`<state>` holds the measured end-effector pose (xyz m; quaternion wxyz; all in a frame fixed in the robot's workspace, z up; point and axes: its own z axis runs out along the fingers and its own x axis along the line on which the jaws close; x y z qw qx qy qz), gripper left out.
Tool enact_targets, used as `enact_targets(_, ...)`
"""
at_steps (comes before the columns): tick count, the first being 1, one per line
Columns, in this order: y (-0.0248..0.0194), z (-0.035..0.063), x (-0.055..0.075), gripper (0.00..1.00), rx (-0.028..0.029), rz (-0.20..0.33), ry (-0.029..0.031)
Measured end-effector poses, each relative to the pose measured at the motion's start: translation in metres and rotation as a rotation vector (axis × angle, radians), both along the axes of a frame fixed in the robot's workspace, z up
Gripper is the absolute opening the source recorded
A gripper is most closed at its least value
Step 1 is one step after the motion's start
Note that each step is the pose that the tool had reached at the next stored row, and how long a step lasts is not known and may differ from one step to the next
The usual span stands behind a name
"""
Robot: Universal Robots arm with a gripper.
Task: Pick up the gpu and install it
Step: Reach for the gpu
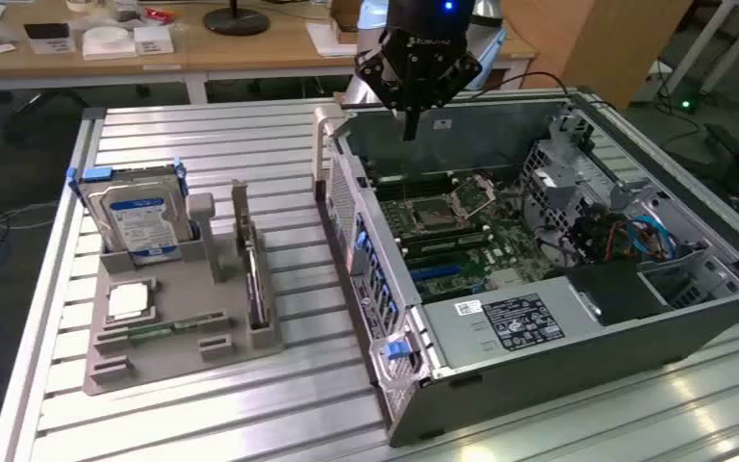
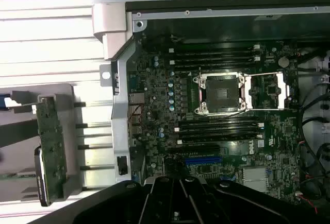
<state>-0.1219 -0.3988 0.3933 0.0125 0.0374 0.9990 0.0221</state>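
Noting layout, big to small.

- Bench point(image 1: 216, 144): slatted metal, carries everything.
- Computer case point(image 1: 600, 356): lies open at the exterior view's right, with the motherboard point(image 1: 453, 231) exposed.
- Grey holder point(image 1: 177, 289): sits on the bench at the exterior view's left, near the case.
- gpu point(image 1: 254, 284): stands on its long edge in the holder slot nearest the case, between two uprights. Not yet picked.
- End effector point(image 1: 408, 133): hangs over the open case above the motherboard, well apart from the gpu. Its fingers are pressed together and carry nothing.

Judgement on the pick: I must spread the fingers before descending and set them across the card's thin top edge, midway between the uprights so neither finger strikes them. Grip the board edge, not the components. Lift straight up along the slot, since a tilt could jam the card. The case wall lies between me and the holder, so cross it high.
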Motion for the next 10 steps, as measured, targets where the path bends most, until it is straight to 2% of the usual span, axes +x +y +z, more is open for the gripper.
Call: enact_targets(10,0.0000,0.0000,-0.0034,0.11,0.0000,0.000,0.0000)
